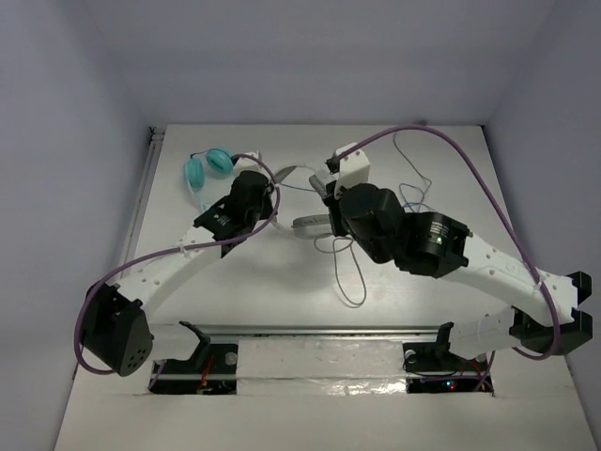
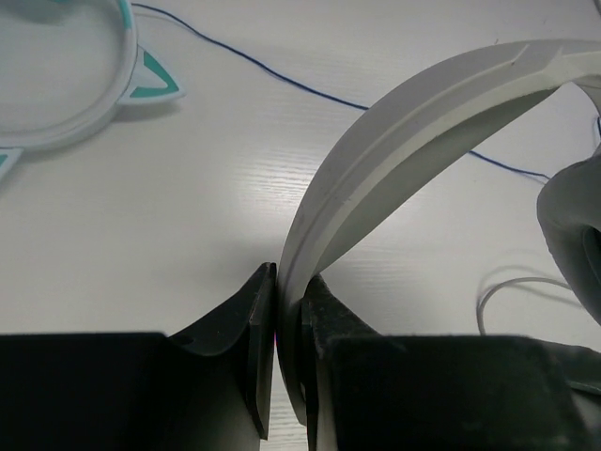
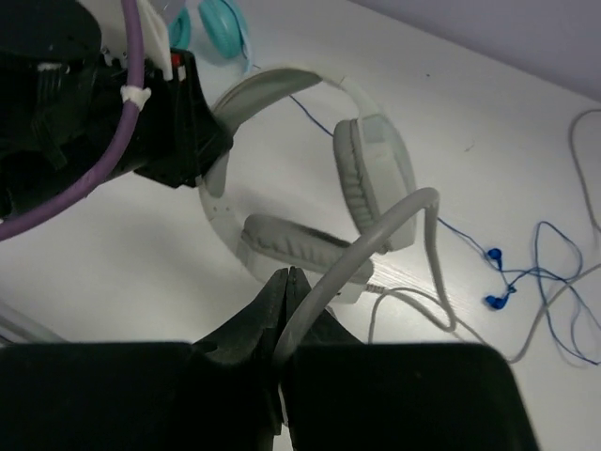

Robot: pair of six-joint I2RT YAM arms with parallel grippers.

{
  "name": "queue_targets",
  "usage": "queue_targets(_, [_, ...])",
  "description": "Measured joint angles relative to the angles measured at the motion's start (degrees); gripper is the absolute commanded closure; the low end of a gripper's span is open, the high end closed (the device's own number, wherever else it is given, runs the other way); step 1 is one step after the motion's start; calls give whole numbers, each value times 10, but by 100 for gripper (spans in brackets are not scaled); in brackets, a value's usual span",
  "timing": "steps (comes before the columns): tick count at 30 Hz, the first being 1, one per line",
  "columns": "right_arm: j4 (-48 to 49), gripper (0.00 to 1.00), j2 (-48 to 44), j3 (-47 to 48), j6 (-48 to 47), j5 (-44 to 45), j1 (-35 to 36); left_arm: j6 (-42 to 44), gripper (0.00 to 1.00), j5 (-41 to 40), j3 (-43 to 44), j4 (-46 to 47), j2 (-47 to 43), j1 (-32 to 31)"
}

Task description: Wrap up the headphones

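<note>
My left hand (image 2: 286, 301) is clamped on the headband (image 2: 404, 141) of the white headphones (image 3: 371, 174), which are held above the table (image 1: 272, 282) between my 2 arms. My right hand (image 3: 286, 282) is pinched together on their cable (image 3: 413, 211), and a loop of it arches over the cups. A pair of teal headphones (image 1: 208, 166) sits at the far left, and a blue earbud wire (image 3: 493, 277) lies near the cable.

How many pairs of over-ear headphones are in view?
2. The white headphones are in the middle, their headband held by the left gripper. The teal headphones lie at the far left side. More may be hidden from view.
</note>
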Motion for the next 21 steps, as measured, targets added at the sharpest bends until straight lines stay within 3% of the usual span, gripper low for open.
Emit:
queue_targets(4, [-2,100,0,6,-7,-1,-9,-7,100,-8,-20,-1,-11,-2])
queue_targets(7, [45,100,-54,-72,14,-69,-9,-8,100,-2,6,-24,-22,38])
queue_targets(12, [123,100,-193,-277,70,-205,-9,5,100,11,212,-75,2,89])
queue_targets(18, [169,100,-190,-345,108,-257,-9,15,100,47,481,-80,18,92])
queue_targets(20, [188,92,-186,-368,114,-254,-9,16,100,69,534,-90,12,92])
queue_targets(21, [200,77,-185,-380,117,-247,-9,15,100,83,557,-97,8,92])
